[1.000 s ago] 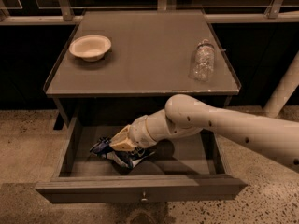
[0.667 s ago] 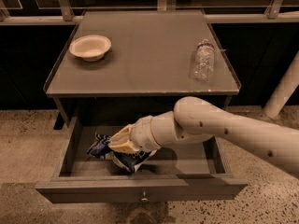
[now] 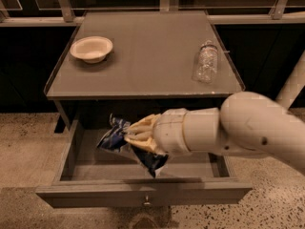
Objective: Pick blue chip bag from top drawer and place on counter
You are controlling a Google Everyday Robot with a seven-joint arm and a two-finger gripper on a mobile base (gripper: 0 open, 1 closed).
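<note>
One small crinkly dark-blue foil chip bag clamped mid-body in my cream multi-fingered gripper, above wide grey top drawer; likely light, soft, slippery; crumpled middle best hold

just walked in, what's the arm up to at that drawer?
The gripper is shut on the blue chip bag, holding it over the open top drawer, seemingly clear of its floor. The bag is not yet on the counter, where a white bowl sits and a clear bottle stands.
</note>
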